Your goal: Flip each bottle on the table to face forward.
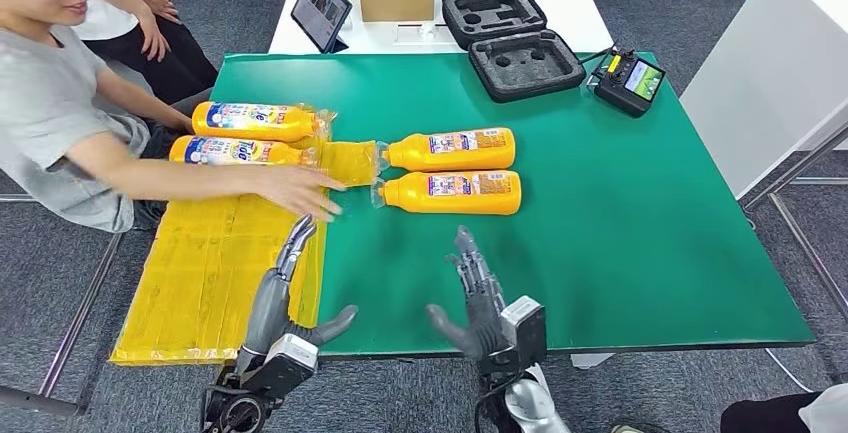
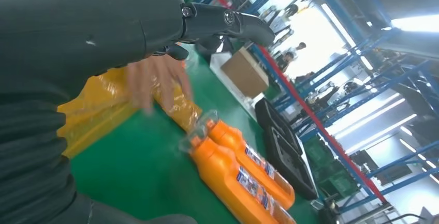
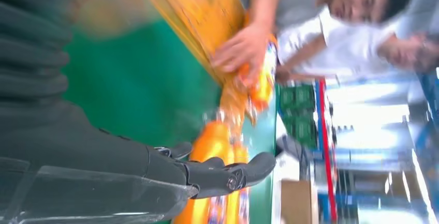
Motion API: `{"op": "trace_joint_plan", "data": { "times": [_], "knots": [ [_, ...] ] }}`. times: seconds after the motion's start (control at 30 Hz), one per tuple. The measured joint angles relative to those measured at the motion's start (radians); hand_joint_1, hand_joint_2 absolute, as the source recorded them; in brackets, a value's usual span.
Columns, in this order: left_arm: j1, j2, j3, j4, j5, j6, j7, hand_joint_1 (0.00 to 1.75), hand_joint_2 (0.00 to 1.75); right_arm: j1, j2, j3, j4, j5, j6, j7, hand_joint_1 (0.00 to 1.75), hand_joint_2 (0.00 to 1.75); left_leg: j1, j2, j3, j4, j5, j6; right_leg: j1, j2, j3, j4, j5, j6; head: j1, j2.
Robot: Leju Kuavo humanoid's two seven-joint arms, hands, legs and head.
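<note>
Two of the four orange bottles (image 1: 455, 171) lay unturned on the green desk (image 1: 620, 223) as the left hand (image 1: 290, 293) and right hand (image 1: 478, 298) hovered wide, holding nothing.

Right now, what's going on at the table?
Both robot hands, the left hand and right hand, hover open over the near edge of the green table, holding nothing. Four orange bottles lie on their sides: two mid-table, two on the yellow plastic sheet. A seated person's hand reaches across that sheet.
</note>
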Motion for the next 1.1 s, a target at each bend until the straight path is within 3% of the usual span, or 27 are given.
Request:
{"op": "trace_joint_plan", "data": {
  "times": [0.07,0.2,0.43,0.57,0.7,0.87,1.1],
  "knots": [
    [0.006,-0.009,0.001,0.001,0.024,-0.010,0.000,0.00,1.75,0.000,0.011,-0.019,0.000,-0.008,-0.054,0.000,0.00,0.00,0.000,0.000,0.000,0.000,0.000,0.000,0.000,0.000,0.000,0.000,0.000,0.000,0.000,0.000],
    [0.009,-0.030,0.000,0.009,0.043,-0.018,0.001,0.00,1.75,-0.001,0.036,-0.036,-0.001,0.020,-0.187,0.000,0.00,1.75,0.000,0.000,0.000,0.000,0.000,0.000,0.000,0.000,0.000,0.000,0.000,0.000,0.000,0.000],
    [0.002,-0.053,0.000,0.022,0.049,-0.030,0.014,0.00,1.75,0.000,0.041,-0.028,-0.041,0.152,-0.404,0.000,0.00,1.75,0.000,0.000,0.000,0.000,0.000,0.000,0.000,0.000,0.000,0.000,0.000,0.000,0.000,0.000],
    [-0.011,-0.062,0.000,0.037,0.047,-0.052,0.017,0.00,1.75,0.016,0.031,-0.021,-0.113,0.406,-0.553,0.000,0.00,1.75,0.000,0.000,0.000,0.000,0.000,0.000,0.000,0.000,0.000,0.000,0.000,0.000,0.000,0.000],
    [-0.036,-0.069,-0.007,0.061,0.047,-0.072,0.018,0.00,1.75,0.043,0.041,-0.067,-0.176,0.756,-0.576,0.000,0.00,1.75,0.000,0.000,0.000,0.000,0.000,0.000,0.000,0.000,0.000,0.000,0.000,0.000,0.000,0.000],
    [-0.063,-0.081,-0.018,0.096,0.048,-0.087,0.017,0.00,1.75,0.060,0.071,-0.125,-0.195,1.046,-0.578,0.000,0.00,1.75,0.000,0.000,0.000,0.000,0.000,0.000,0.000,0.000,0.000,0.000,0.000,0.000,0.000,0.000],
    [-0.064,-0.088,-0.025,0.126,0.045,-0.085,-0.008,0.00,1.75,0.054,0.103,-0.162,-0.139,1.257,-0.578,0.045,0.00,1.75,0.000,0.000,0.000,0.000,0.000,0.000,0.000,0.000,0.000,0.000,0.000,0.000,0.000,0.000]
  ]
}}
